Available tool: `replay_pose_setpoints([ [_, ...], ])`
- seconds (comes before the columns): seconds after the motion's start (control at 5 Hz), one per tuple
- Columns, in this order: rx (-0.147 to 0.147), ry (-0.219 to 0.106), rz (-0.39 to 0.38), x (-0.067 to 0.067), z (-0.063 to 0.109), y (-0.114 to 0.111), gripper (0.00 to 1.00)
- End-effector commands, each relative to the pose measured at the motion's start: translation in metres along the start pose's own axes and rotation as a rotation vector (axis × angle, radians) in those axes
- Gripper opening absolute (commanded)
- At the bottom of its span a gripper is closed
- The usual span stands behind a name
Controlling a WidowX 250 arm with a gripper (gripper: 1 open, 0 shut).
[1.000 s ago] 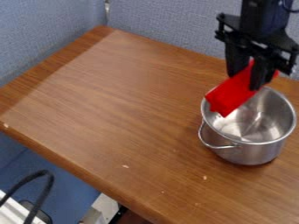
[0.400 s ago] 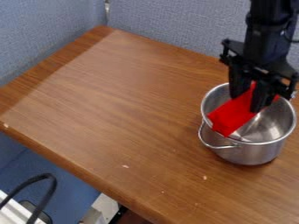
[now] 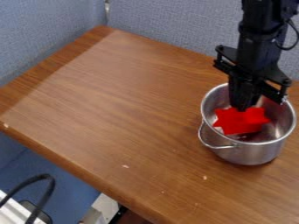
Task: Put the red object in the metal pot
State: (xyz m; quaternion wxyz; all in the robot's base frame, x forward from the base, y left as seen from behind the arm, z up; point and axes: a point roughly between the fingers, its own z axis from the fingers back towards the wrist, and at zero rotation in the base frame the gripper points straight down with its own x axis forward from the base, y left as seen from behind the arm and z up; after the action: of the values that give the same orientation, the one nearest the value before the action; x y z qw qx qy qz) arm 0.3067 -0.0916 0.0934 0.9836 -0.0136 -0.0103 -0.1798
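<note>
The red object [image 3: 240, 122] lies low inside the metal pot [image 3: 239, 150], tilted against the pot's left inner wall. The pot stands near the right edge of the wooden table [image 3: 117, 96]. My gripper [image 3: 246, 104] points straight down into the pot's mouth, its dark fingers drawn together just above the red object. The fingertips reach the top of the red block, and I cannot tell whether they still pinch it. The pot's small handle [image 3: 205, 137] shows at its front left.
A blue fabric wall [image 3: 152, 22] runs behind the table. The table's front edge falls off to the lower left, where a dark cable arches over white equipment.
The gripper came down into the pot with the red object. The block, which hung tilted above the rim, now sits inside the pot, and the fingers have drawn together.
</note>
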Motion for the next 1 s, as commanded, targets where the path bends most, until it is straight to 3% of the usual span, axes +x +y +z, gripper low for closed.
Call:
replay_pose_setpoints([
  [0.0, 0.010, -0.064, 0.007, 0.002, 0.020, 0.007, 0.00],
  [0.4, 0.032, -0.093, 0.000, 0.005, 0.028, 0.017, 0.00],
  [0.8, 0.048, -0.089, 0.008, 0.009, 0.023, 0.027, 0.00],
])
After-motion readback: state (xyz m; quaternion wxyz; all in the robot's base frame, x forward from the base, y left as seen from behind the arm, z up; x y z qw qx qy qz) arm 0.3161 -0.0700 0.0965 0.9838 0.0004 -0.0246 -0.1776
